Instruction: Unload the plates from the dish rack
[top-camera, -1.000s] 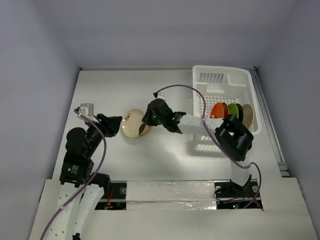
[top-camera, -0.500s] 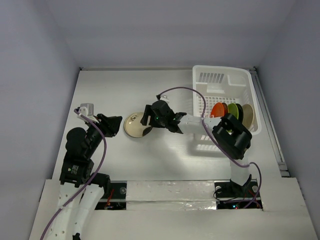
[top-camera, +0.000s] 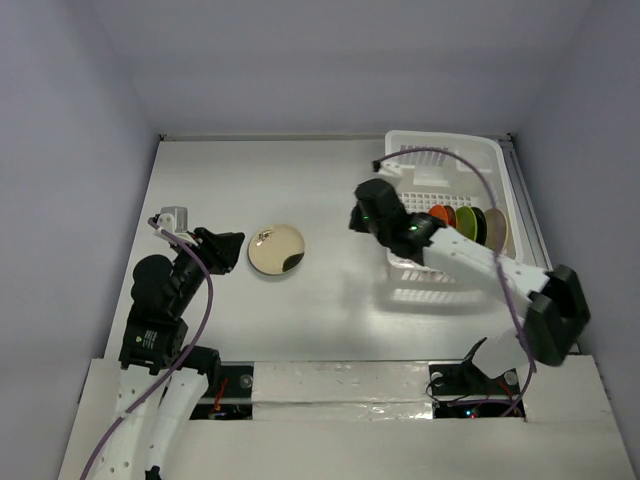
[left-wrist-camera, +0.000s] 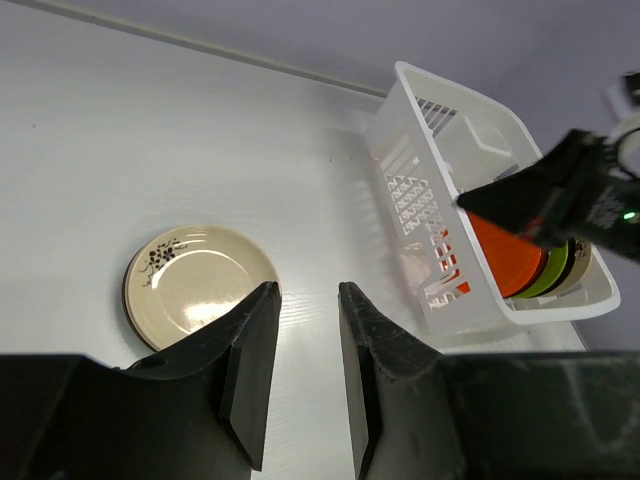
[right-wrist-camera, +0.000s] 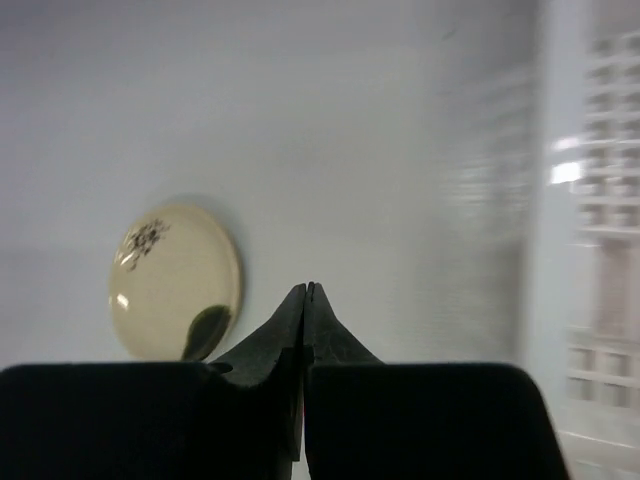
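Plates out of rack: one. The small round cream plate with a dark floral motif (top-camera: 277, 249) lies flat on the white table (top-camera: 300, 180), left of centre and well apart from the white slotted plastic dish rack (top-camera: 440, 137) at the far right.

Plates in rack: five, on edge in a tight row at the rack's right end. Order left to right in the top view: red-orange plate (top-camera: 437, 215), brown plate, lime green plate (top-camera: 466, 222), dark plate (top-camera: 481, 222), pale cream-brown plate (top-camera: 496, 228). The pattern on the last is too small to read.

Right gripper (right-wrist-camera: 307, 292): jaws pressed tight together, nothing between them. It hangs over the table just beside the rack's left wall, between the unloaded plate and the row.

Left gripper (left-wrist-camera: 305, 300): jaws slightly parted, nothing held. It is parked near the cream plate, not touching it.

Step in hand (judgement): the first plate is delivered and the reach for the second is due, with the right arm best placed for it.

Next move calls for:
- parting the right jaws before they enter the rack;
- clearing the rack's wall from above;
- closing on the upper rim of the red-orange plate, the outermost in the row;
- lifting straight up, so the neighbouring plates do not tip.
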